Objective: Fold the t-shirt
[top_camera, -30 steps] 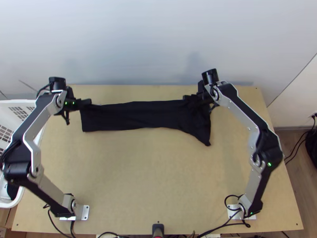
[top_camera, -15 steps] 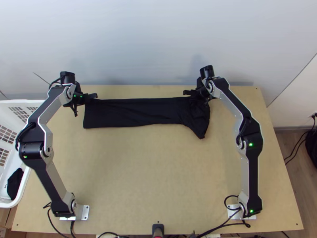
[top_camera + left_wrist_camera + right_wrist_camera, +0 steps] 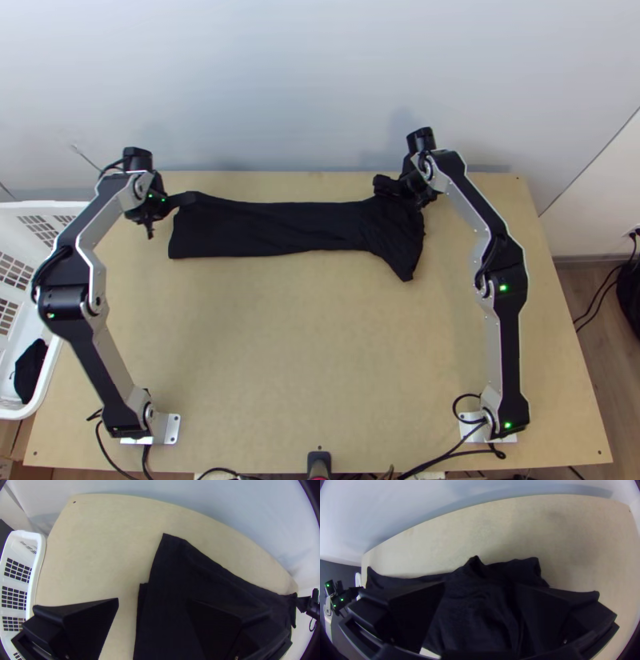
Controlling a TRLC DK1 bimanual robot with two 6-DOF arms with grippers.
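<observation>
Light wooden table (image 3: 320,344), with one black t-shirt (image 3: 280,228) laid along its far side in a long strip, rumpled at the right end; my left gripper (image 3: 190,198), spread wide, empty, at the strip's left end; my right gripper (image 3: 384,186), likewise wide and empty, at the rumpled end.

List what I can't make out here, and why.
- Top view: part of the black t-shirt, hidden behind the right tool.
- Left wrist view: cloth covered by one finger of the left tool.
- Top view: the white basket's outer side, cut off by the left edge.
- Top view: the basket's dark item, too small to identify.
</observation>
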